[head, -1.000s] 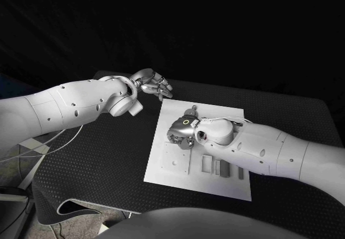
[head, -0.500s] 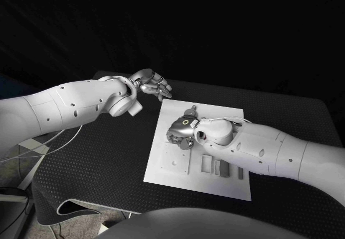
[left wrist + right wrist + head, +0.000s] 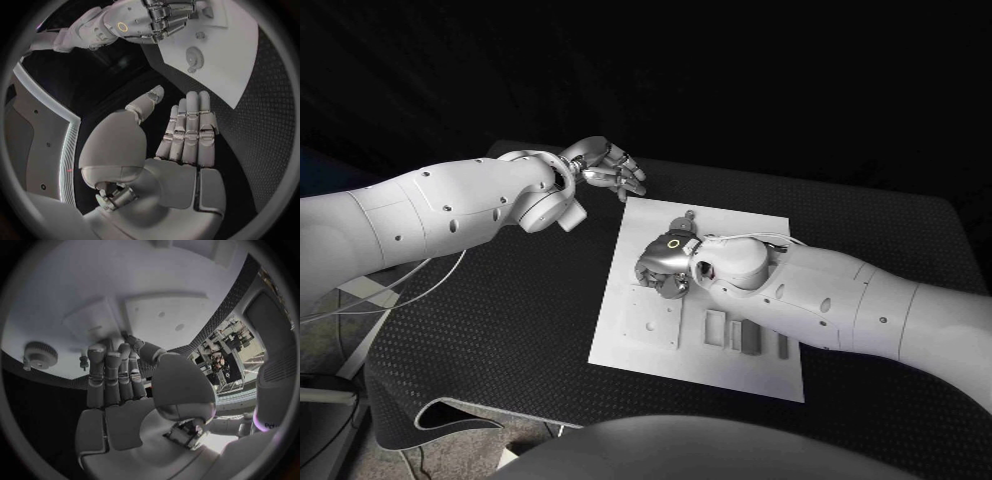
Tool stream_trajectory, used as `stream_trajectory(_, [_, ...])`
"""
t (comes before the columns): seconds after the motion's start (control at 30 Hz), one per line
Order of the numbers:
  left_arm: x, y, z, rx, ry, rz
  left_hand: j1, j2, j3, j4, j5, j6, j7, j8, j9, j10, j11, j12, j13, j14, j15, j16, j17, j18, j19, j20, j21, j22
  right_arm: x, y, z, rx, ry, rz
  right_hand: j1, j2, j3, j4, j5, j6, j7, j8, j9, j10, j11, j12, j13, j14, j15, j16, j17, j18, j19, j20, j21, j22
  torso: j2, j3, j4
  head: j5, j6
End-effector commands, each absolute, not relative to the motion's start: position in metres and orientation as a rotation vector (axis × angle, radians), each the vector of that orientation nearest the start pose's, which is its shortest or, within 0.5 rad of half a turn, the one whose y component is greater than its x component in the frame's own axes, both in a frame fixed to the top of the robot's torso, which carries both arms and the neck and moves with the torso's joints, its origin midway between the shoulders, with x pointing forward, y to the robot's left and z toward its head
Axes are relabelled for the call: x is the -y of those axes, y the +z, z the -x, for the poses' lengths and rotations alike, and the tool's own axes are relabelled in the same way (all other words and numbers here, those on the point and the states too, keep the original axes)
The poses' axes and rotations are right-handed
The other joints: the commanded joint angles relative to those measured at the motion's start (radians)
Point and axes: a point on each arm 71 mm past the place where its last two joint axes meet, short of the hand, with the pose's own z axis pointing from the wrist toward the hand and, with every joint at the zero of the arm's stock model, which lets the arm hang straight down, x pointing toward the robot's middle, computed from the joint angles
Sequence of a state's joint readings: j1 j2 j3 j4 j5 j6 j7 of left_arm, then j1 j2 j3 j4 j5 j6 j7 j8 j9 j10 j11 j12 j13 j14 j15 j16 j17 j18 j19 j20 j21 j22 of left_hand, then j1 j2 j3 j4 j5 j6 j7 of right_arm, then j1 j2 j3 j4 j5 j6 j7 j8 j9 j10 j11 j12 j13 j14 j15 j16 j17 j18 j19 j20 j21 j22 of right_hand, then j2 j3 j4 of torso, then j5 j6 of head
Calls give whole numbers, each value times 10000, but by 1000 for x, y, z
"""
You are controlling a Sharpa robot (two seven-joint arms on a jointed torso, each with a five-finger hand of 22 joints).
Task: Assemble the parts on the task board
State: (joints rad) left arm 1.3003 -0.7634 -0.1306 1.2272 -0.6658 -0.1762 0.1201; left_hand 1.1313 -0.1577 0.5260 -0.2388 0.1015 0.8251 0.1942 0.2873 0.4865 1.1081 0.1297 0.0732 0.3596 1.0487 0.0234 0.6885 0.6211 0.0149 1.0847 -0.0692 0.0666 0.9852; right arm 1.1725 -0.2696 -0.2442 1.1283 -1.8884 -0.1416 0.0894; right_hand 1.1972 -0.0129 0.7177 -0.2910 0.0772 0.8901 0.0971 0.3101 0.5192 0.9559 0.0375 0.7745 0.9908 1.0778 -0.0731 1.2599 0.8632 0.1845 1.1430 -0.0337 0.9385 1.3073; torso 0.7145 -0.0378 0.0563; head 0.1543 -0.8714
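Against the frames from a second and half a second ago I see almost no change: the right hand sits at the same spot over the middle of the task board, with perhaps a slight shift of the forearm; the left hand has not moved. Left hand: open, fingers straight and side by side, holding nothing, hovering above the table just off the board's far-left corner. Right hand: fingers extended, tips down on the board by a raised square block and the flat plate with holes; I cannot tell whether it pinches a part. A round knurled part lies on the board just beside those fingers. Near edge of the board: a row of small upright rectangular parts, right of the flat plate, untouched.
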Motion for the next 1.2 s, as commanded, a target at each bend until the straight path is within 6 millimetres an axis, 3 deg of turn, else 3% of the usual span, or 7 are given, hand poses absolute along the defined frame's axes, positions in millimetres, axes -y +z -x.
stream_trajectory(0.03, [-248, -185, -542, -17835, -9995, 4856, -28, 112, -35, 25, -20, -3, -18, 49, -15, 32, 7, -10, 17, 71, 32, -52, 16, 23, 73, -23, 29, -16, 9, -285, -472, -16793, 6000, 10062, -88, 37, 55, 15, -12, 522, 429, 69, 32, -7, -18, 31, -55, 4, 27, 34, -10, 773, 6, 8, 52, 184, -7, -1, -9, 0, -5])
stream_trajectory(1.2, [-251, -185, -541, -17872, -9910, 4914, -40, 115, -25, 66, 12, -23, -11, 48, -28, 18, 9, -20, 23, 82, 33, -91, 64, 23, 73, -25, 29, -28, 14, -274, -466, -16076, 6789, 9279, -226, 101, 104, 12, -11, 759, 334, 138, 26, 162, -113, 118, -287, 144, -67, 71, -71, 772, 144, -76, 124, 180, -4, 4, -11, -32, 49])
